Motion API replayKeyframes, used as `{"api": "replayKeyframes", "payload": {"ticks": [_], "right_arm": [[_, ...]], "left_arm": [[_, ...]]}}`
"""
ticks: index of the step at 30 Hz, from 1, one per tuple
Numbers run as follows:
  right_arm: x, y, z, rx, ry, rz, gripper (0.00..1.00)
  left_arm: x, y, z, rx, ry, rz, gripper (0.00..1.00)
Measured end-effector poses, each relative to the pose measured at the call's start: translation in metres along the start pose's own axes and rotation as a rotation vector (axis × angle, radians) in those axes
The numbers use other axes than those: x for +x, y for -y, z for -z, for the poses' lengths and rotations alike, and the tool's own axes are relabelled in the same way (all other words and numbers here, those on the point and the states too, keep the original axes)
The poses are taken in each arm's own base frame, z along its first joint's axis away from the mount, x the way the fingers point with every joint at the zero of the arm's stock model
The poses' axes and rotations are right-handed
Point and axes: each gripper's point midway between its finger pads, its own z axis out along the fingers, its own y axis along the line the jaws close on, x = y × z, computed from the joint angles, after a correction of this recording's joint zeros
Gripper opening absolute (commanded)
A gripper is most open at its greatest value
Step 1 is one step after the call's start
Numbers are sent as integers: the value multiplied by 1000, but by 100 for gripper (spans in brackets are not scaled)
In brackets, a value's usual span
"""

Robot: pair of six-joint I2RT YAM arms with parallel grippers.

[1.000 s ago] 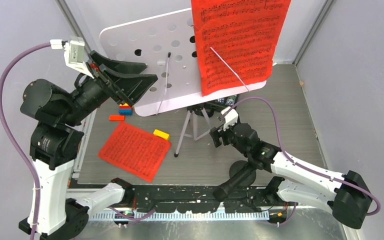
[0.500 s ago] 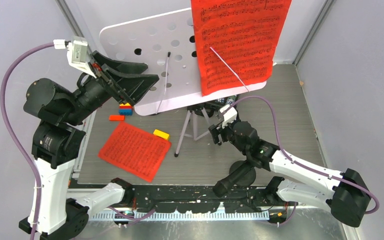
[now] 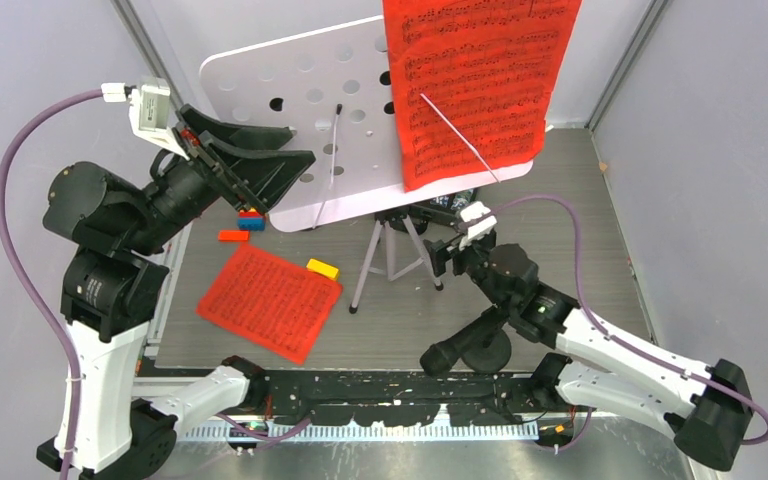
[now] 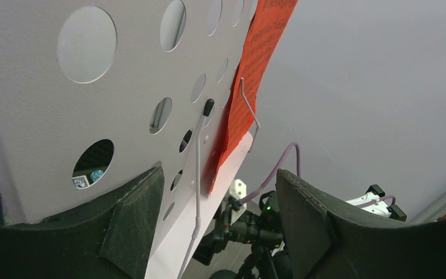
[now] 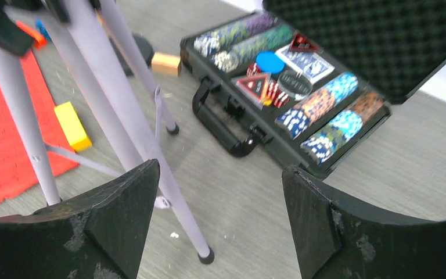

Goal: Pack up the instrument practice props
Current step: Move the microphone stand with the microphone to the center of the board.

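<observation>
Music stand [image 3: 290,110] stands at the far middle of the table [image 3: 560,220], a red sheet [image 3: 475,80] on its rack, with the left claw [image 3: 300,146] open at its left edge and the right claw [image 3: 438,268] open beside its legs [image 3: 365,270]; a lopsided push may topple it.

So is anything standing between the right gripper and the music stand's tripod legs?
Nothing visible does. The tripod legs stand directly ahead of the right gripper, whose jaws are open. The poker chip case lies beyond the legs, off to the side, not in the path.
</observation>
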Motion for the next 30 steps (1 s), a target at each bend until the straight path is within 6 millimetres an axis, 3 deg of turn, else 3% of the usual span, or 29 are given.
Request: {"api": "replayKeyframes", "payload": {"ticks": [7, 15, 18, 23, 26, 30], "right_arm": [[-56, 15, 21, 35, 148, -55, 83], [-54, 28, 51, 55, 106, -78, 83], [-65, 39, 77, 66, 106, -123, 82], [-107, 68, 134, 136, 130, -293, 78], [-130, 91, 171, 212, 135, -460, 71], [-135, 112, 209, 321, 103, -697, 68]], "left_arm": [[1, -1, 0, -5, -1, 1, 73], [2, -2, 1, -8, -1, 1, 74], [1, -1, 3, -8, 4, -1, 75], [0, -1, 3, -11, 8, -3, 75], [0, -1, 3, -11, 8, -3, 75], [0, 0, 5, -12, 10, -3, 75]]}}
